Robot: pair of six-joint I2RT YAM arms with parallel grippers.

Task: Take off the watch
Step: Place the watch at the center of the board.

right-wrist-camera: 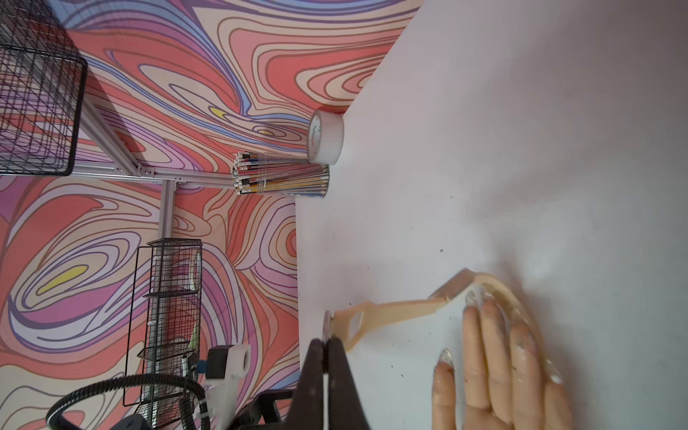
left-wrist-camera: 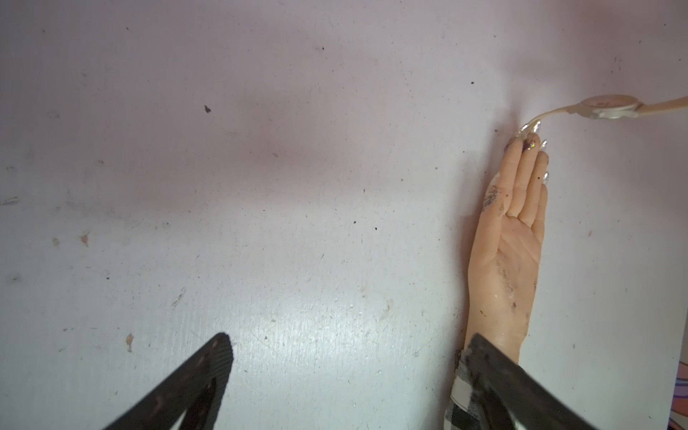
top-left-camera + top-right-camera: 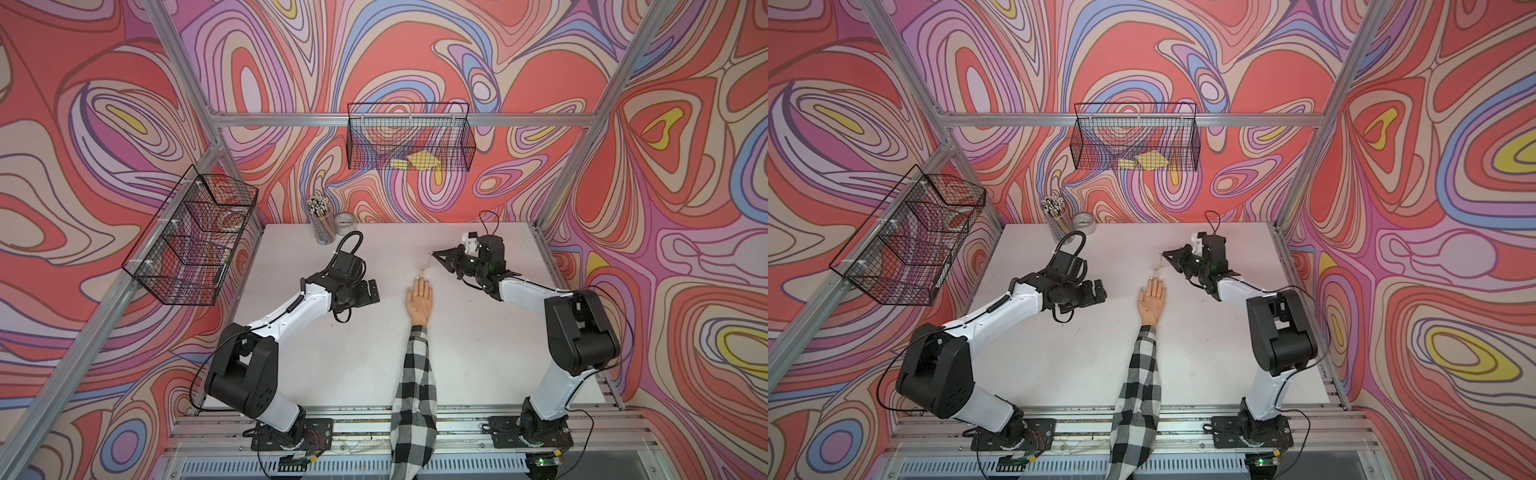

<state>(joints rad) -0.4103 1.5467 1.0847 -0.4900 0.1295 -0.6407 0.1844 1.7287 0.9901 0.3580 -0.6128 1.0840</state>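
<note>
My right tool (image 1: 327, 340) pinches the watch (image 1: 391, 307) strap; the left tool (image 2: 348, 340) stands wide. I should pull slowly, clear of the hand (image 1: 502, 372).

1. The mannequin hand (image 3: 420, 297) lies mid-table (image 3: 332, 353), between the left gripper (image 3: 373, 292) and the right gripper (image 3: 434, 253).
2. The watch (image 2: 610, 108) hangs from the right gripper, behind the hand, one strap end at its fingertips.
3. The pencil cup (image 3: 323, 226) and tape roll (image 3: 345, 224) stand side by side at the back edge, left.
</note>
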